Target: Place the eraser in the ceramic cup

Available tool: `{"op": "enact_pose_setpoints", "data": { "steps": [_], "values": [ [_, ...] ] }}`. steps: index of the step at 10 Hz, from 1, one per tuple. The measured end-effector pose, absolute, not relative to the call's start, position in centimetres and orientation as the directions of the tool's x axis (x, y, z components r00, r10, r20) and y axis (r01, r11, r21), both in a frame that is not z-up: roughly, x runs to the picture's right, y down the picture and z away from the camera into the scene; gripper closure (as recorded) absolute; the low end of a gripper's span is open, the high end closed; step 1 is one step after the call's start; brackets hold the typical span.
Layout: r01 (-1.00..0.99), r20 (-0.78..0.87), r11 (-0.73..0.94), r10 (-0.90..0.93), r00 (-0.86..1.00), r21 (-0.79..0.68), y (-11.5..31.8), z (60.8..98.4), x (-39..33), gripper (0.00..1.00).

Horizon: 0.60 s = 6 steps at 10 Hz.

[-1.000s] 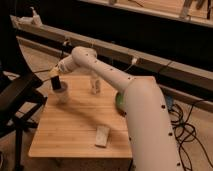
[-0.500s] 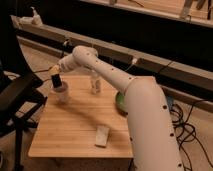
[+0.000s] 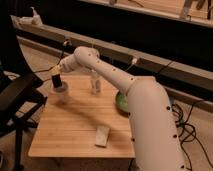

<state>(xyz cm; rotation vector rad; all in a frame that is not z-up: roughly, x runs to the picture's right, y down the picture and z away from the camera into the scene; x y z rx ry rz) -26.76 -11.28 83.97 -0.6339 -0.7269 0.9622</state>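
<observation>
The ceramic cup (image 3: 61, 94), small, pale grey-white and round, stands at the far left of the wooden table (image 3: 75, 125). My gripper (image 3: 56, 80), dark with a yellowish part on top, hangs tilted above the cup, its tip well above the rim. I cannot tell whether it holds anything. A pale flat rectangular piece (image 3: 102, 136) lies near the table's front edge; I cannot tell whether it is the eraser. My white arm (image 3: 145, 115) reaches in from the right across the table.
A slim white bottle-like object (image 3: 95, 82) stands at the back middle of the table. A green round bowl (image 3: 121, 102) sits at the right, partly behind my arm. A black chair (image 3: 17, 100) stands left of the table. Cables lie on the floor at right.
I cannot tell whether my gripper has opened; hardly anything else differs. My gripper stays over the cup with only a slight shift.
</observation>
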Motion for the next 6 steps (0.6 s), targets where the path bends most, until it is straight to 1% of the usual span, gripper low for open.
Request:
{"op": "enact_pose_setpoints", "data": {
  "steps": [2, 3, 6],
  "values": [
    [-0.492, 0.259, 0.427, 0.890, 0.375, -0.759, -11.1, 84.0, -26.7, 0.21],
    [-0.491, 0.254, 0.423, 0.891, 0.375, -0.762, -10.9, 84.1, -26.7, 0.27],
    [-0.503, 0.248, 0.419, 0.895, 0.371, -0.756, -10.4, 85.1, -26.8, 0.58]
  ]
}}
